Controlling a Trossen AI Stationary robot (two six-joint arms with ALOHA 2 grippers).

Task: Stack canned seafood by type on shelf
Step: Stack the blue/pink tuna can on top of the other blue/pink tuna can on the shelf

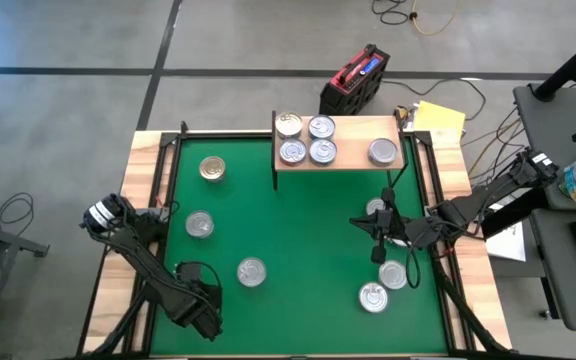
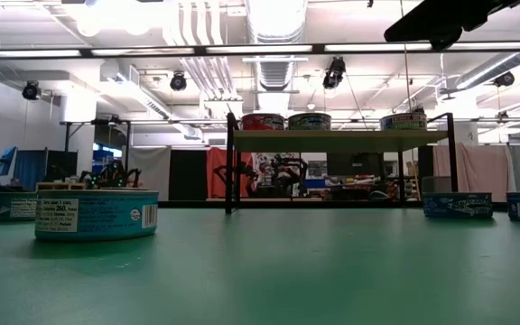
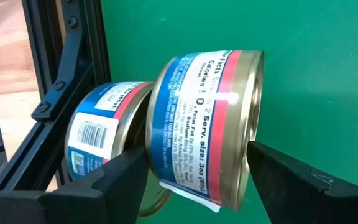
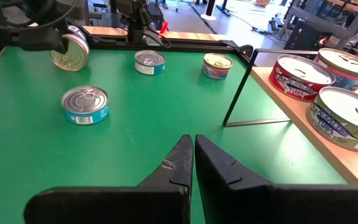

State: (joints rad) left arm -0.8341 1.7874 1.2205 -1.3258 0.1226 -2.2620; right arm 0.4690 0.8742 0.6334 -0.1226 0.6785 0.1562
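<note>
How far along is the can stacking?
Done: five round metal tins sit on the light-wood shelf, unstacked. In hand: left gripper holds a blue-and-red labelled tin. Left: at least seven tins on the green mat. Right gripper shut, empty.

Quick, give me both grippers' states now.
Left gripper: closed on a can, lifted over the mat's near-left corner.
Right gripper: shut, empty, above the mat in front of the shelf.
</note>
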